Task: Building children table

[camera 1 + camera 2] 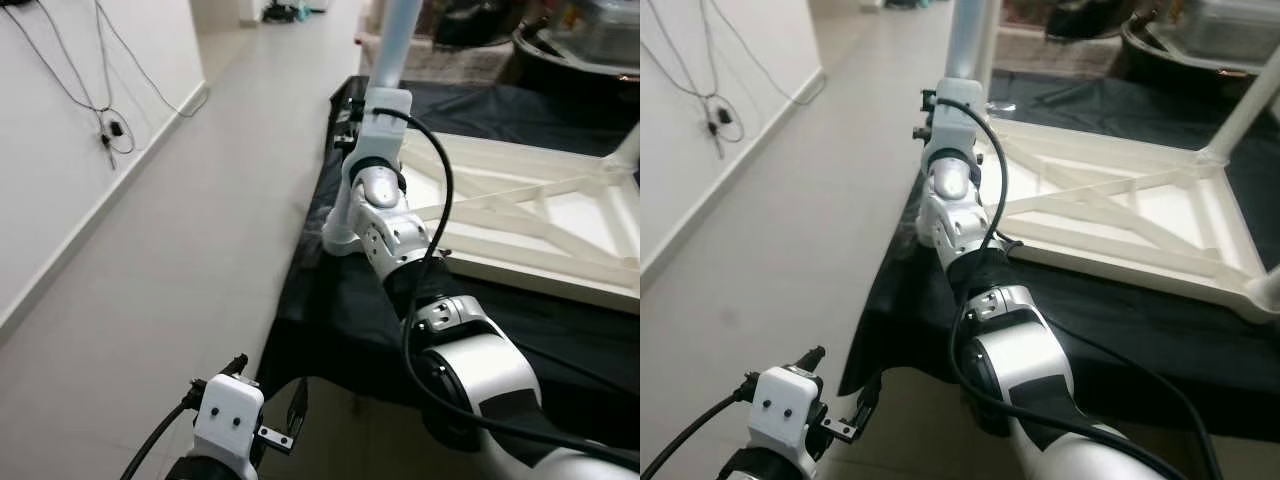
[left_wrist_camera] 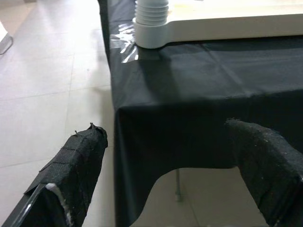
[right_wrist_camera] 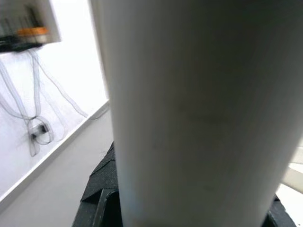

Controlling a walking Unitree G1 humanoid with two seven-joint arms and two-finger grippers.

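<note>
your right gripper (image 3: 189,208) is clamped on the white table leg (image 3: 189,94), fingers snug on either side of the tube, at the near-left corner of the upturned children's table frame (image 1: 520,215). the frame lies flat on a black cloth (image 1: 330,300) over a work surface, w/ another leg (image 1: 1240,120) standing upright at the far corner. your left gripper (image 2: 165,175) hangs low near the cloth's edge, fingers (image 2: 71,165) spread wide & holding nothing. cables (image 1: 105,130) dangle on the wall to the left.
</note>
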